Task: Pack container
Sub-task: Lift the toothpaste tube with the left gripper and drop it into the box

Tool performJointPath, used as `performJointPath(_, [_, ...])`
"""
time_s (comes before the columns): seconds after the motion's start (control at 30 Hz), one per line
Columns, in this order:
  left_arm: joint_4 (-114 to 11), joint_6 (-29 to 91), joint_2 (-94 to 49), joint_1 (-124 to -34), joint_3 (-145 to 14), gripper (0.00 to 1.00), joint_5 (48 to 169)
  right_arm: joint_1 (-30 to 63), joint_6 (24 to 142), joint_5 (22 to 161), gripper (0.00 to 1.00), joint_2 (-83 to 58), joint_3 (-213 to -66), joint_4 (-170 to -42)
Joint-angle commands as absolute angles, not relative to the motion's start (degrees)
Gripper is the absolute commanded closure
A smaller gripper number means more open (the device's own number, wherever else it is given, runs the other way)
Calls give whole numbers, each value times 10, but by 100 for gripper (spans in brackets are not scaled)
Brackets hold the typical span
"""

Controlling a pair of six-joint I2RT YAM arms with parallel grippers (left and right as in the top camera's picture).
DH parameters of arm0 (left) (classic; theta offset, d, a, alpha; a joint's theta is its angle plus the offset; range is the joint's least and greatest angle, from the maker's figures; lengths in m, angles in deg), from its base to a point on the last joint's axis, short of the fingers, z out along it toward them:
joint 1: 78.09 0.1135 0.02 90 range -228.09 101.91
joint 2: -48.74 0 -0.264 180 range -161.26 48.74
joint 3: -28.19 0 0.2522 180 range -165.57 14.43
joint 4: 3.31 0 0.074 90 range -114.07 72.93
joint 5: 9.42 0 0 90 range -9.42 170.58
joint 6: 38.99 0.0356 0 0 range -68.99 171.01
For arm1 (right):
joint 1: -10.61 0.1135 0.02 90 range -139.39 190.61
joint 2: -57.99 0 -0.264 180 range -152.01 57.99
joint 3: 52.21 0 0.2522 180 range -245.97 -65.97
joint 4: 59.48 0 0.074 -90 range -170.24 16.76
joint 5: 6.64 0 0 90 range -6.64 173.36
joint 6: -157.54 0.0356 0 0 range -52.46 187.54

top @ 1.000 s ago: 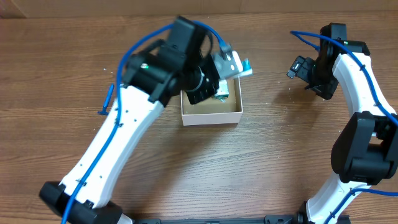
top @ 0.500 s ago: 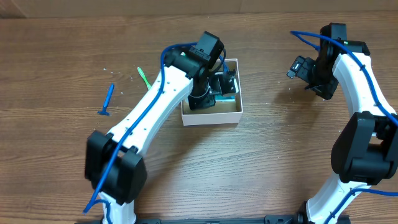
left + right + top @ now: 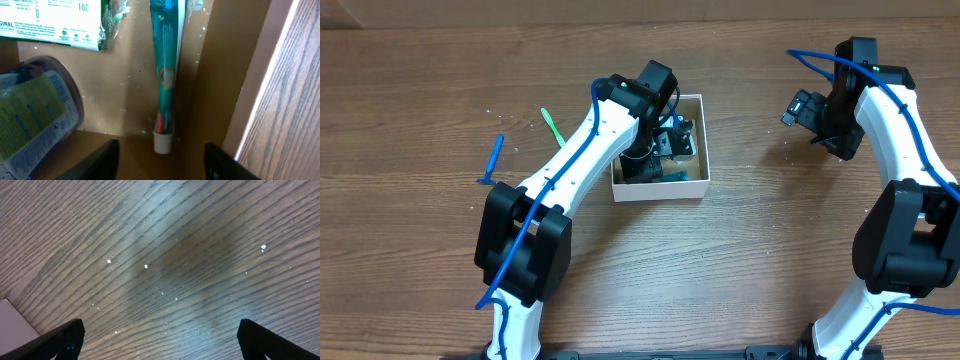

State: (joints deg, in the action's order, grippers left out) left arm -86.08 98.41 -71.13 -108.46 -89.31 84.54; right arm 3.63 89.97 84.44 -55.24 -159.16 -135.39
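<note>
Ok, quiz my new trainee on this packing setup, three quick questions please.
1. True or false: the right hand is gripping something.
2. Where does the toothpaste tube lie? A: on the table. B: in the box, along a wall. C: clamped in the left hand.
3. How many small loose things lie on the table left of the box?

Key
1. False: it is open over bare wood.
2. B; the left hand is open, gripping nothing.
3. Two: a green one and a blue one.
</note>
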Motion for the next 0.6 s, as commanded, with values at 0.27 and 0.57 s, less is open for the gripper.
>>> performJointPath(0.27, [-860,992,-674,-1100,-946,40,850,38,903,841,0,-550,-1592,-1352])
performJointPath(0.57, [-849,741,-575,-1110,-1009,38,677,38,903,841,0,-550,-1592,-1352])
